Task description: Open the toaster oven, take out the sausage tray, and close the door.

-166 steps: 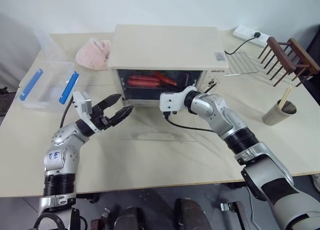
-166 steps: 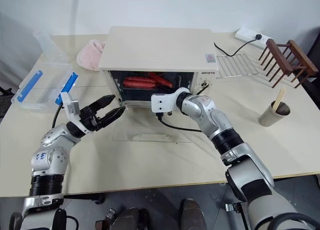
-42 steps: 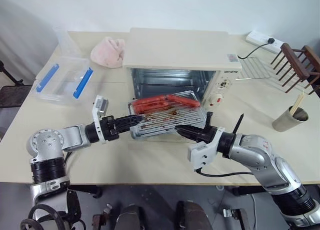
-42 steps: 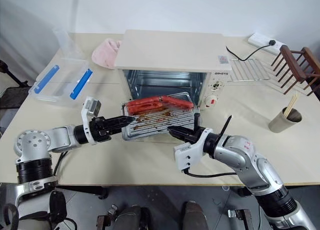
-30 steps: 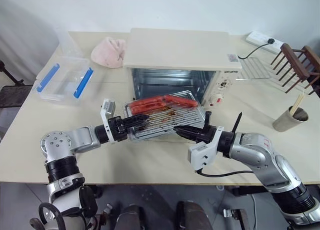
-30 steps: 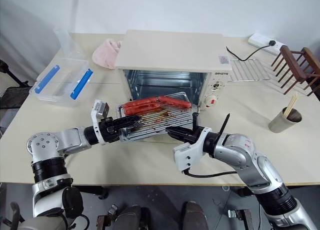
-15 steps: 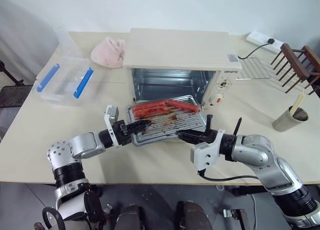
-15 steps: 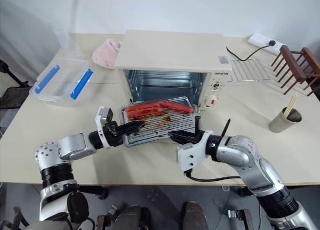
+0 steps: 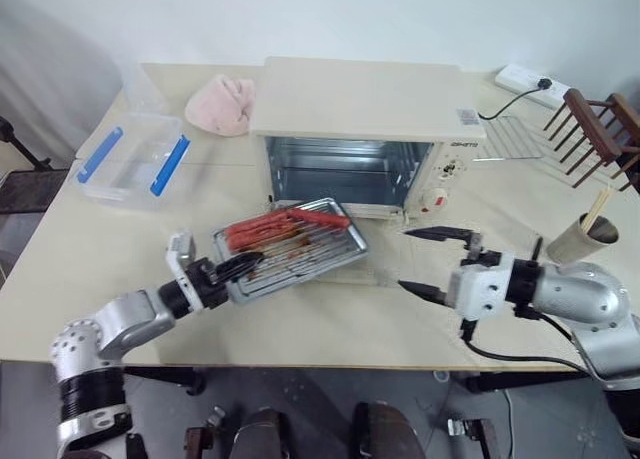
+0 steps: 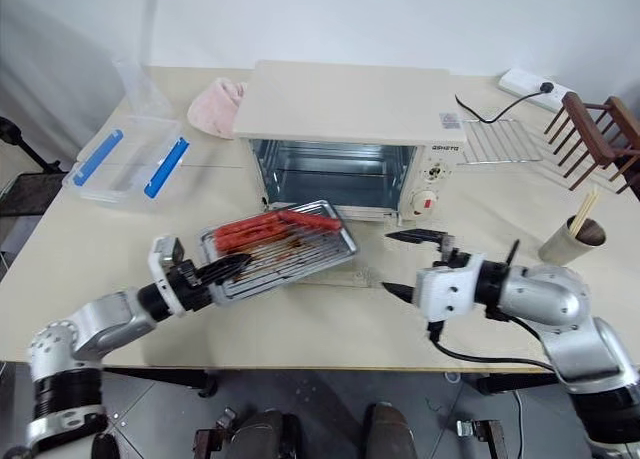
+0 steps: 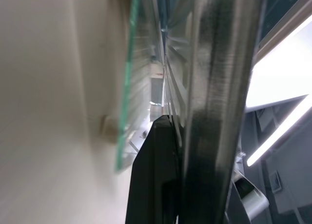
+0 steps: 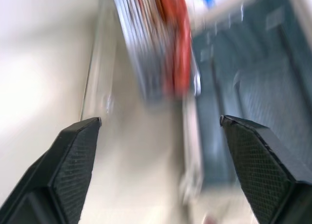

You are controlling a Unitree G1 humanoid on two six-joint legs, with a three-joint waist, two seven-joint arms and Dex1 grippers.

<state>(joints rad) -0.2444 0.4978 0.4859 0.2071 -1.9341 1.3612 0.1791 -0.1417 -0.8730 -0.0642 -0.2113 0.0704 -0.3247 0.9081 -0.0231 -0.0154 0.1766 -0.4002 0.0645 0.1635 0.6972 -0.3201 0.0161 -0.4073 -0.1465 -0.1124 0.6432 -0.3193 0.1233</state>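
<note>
The cream toaster oven (image 9: 360, 104) stands with its cavity empty. Its glass door (image 9: 380, 269) lies folded down flat on the table in front of it. The shiny sausage tray (image 9: 295, 251), with its wire rack and several red sausages (image 9: 285, 225), hangs tilted over the door's left part. My left gripper (image 9: 237, 268) is shut on the tray's left rim (image 11: 219, 87), one black finger (image 11: 158, 175) against the metal. My right gripper (image 9: 407, 259) stands open to the right of the tray, apart from it, its fingertips (image 12: 73, 160) wide and nothing between them.
A clear plastic box with blue clips (image 9: 125, 164) and a pink cloth (image 9: 222, 104) lie at the back left. A wire rack (image 9: 505, 134), a wooden rack (image 9: 600, 119), a power strip (image 9: 530, 77) and a cup of chopsticks (image 9: 580, 239) are on the right.
My right gripper has let go of the tray, opened and drawn away to the right. My left gripper has shut on the rim and carried the tray left and lower.
</note>
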